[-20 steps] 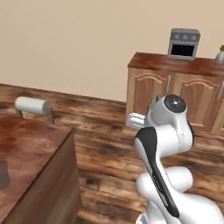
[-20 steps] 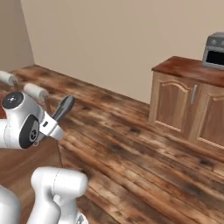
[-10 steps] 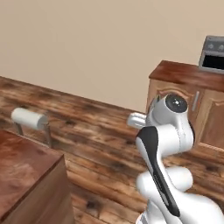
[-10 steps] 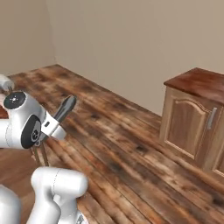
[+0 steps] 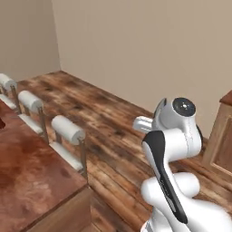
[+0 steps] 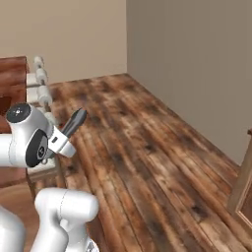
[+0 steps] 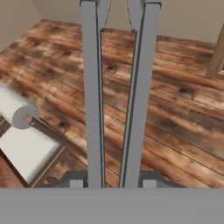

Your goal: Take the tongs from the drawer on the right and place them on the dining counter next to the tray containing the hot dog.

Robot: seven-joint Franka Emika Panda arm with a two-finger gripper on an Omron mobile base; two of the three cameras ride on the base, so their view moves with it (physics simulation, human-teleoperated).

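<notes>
Reddish-brown wood fills the lower left of the left base view: it is the glossy top of the dining counter, with a row of white-cushioned stools standing along one long edge. The white arm rises at the lower right, above plank flooring that runs back to a plain beige wall. A sliver of a wooden cabinet shows at the right edge.

From the right base view, the arm stands at the lower left, its wrist pointing out over the floor. The stools line up behind it beside the counter at the far left, and the corner of the room sits beyond. A cabinet edge peeks in at the right.

In the hand view, the tongs run straight up the picture as two long grey metal arms, close together and nearly parallel, their lower ends seated between the pincer fingertips. The pincer is clamped on the tongs, carrying them in the air above the floor. One stool lies below at the lower left, its white cushion and metal frame clear, well apart from the tongs. A cabinet corner shows at the upper right.
</notes>
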